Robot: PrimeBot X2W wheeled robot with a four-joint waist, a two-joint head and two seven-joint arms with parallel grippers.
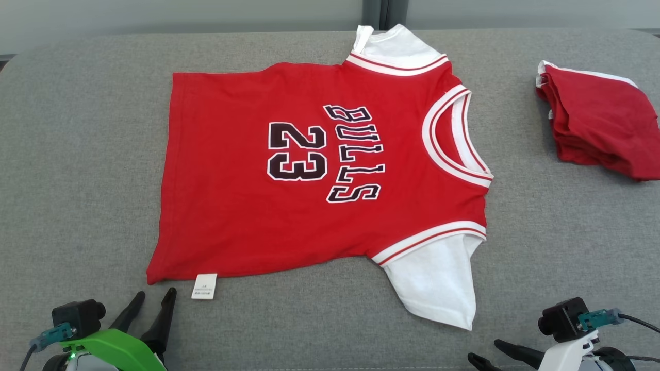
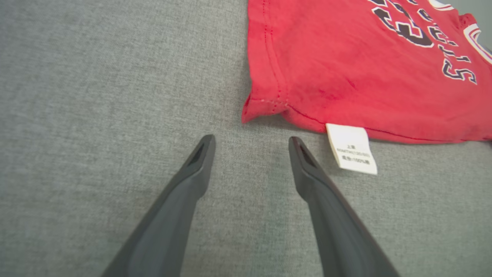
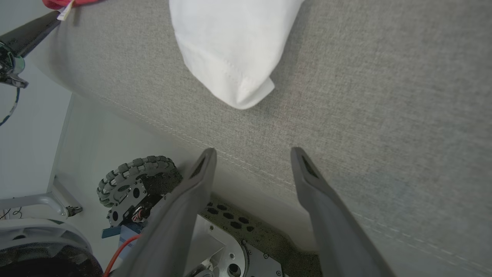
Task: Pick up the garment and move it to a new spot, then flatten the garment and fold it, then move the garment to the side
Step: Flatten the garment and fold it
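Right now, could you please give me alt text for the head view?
A red jersey printed BULLS 23 lies flat on a grey surface, neck to the right. A folded red garment sits far right; left gripper and right gripper rest open at the bottom corners.

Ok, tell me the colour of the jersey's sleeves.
White sleeves on a red jersey; clearest in the head view.

Matt cloth garment [image 1: 221, 206]; coarse woven cushion [image 1: 77, 154]

Grey upholstered surface [image 1: 77, 154] beneath a pale wall [image 1: 154, 13].
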